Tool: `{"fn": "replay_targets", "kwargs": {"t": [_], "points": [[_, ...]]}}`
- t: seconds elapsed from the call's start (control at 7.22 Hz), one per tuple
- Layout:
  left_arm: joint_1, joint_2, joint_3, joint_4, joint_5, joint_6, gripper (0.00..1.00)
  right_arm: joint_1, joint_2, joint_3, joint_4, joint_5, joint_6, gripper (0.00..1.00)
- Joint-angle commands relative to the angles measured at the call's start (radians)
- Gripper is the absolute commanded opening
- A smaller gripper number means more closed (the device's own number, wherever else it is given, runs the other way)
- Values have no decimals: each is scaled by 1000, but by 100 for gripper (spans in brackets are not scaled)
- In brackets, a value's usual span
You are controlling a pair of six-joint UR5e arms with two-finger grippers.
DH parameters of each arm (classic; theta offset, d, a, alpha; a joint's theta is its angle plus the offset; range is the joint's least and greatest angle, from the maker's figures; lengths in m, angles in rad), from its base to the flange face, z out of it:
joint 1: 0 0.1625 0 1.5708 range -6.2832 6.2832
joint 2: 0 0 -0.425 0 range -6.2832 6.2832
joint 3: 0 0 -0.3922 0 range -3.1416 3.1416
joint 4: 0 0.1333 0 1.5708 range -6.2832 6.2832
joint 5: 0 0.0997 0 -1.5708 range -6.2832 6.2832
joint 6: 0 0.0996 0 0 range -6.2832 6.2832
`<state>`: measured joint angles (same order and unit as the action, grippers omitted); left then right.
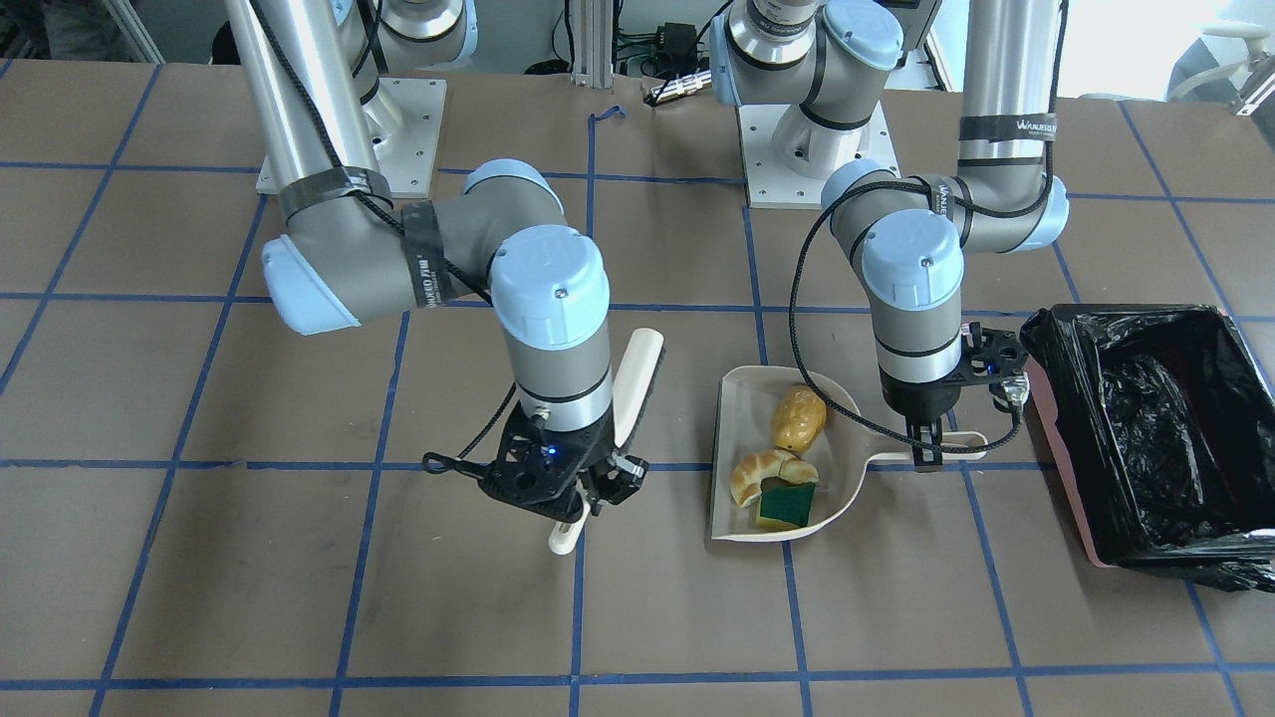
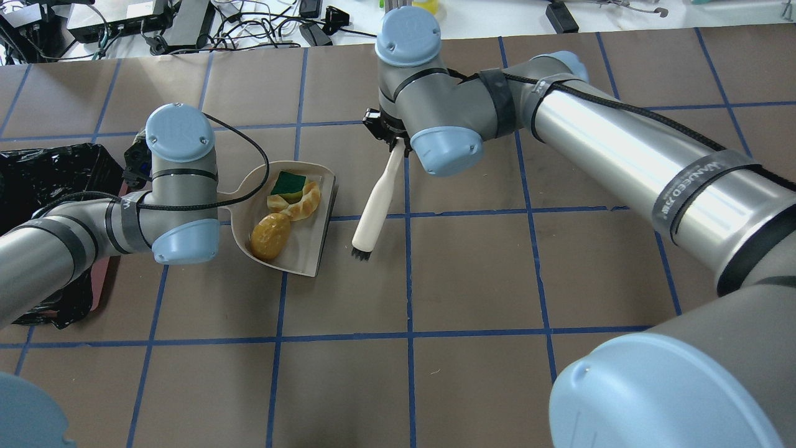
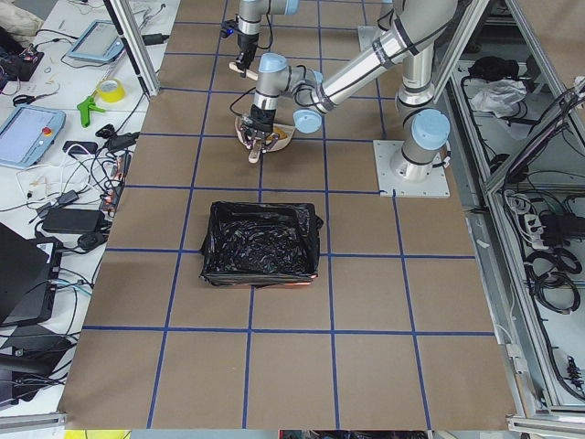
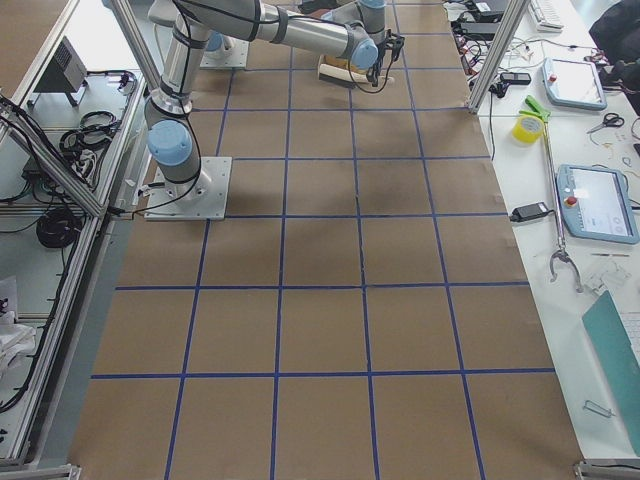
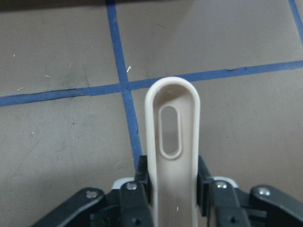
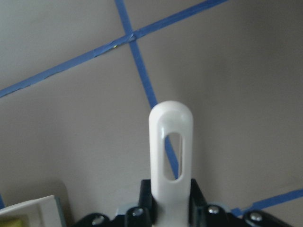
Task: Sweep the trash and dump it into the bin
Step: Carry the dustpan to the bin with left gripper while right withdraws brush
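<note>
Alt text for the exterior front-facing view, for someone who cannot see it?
The left gripper holds a beige dustpan by its handle, with a bread roll, croissant and sponge piece inside, near the black-lined pink bin. The right gripper holds a white brush, apart from the pan.

Trash in dustpan, between bin and brush

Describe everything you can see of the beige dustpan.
The dustpan is a beige, smooth, plastic-looking scoop with raised walls, one straight open edge and a narrow handle pierced by an oval slot. It is held above the brown table. The left end effector is shut on the handle. A bread roll, croissant and sponge piece lie inside.
</note>
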<state>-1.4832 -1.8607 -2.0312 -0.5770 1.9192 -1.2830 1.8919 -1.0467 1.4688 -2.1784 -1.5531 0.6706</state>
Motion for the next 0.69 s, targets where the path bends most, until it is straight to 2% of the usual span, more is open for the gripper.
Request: {"fn": "replay_targets", "kwargs": {"t": [0.0,0.42,0.55], "points": [[20,34,70,-209,-119,2,0,-130,-55,5,104,7,-267,0],[92,51,198,-400,-160,19,0,-330,-62,5,115,8,-593,0],[157,63,263,-478,-237,54,0,-390,-52,5,106,11,-674,0]]}}
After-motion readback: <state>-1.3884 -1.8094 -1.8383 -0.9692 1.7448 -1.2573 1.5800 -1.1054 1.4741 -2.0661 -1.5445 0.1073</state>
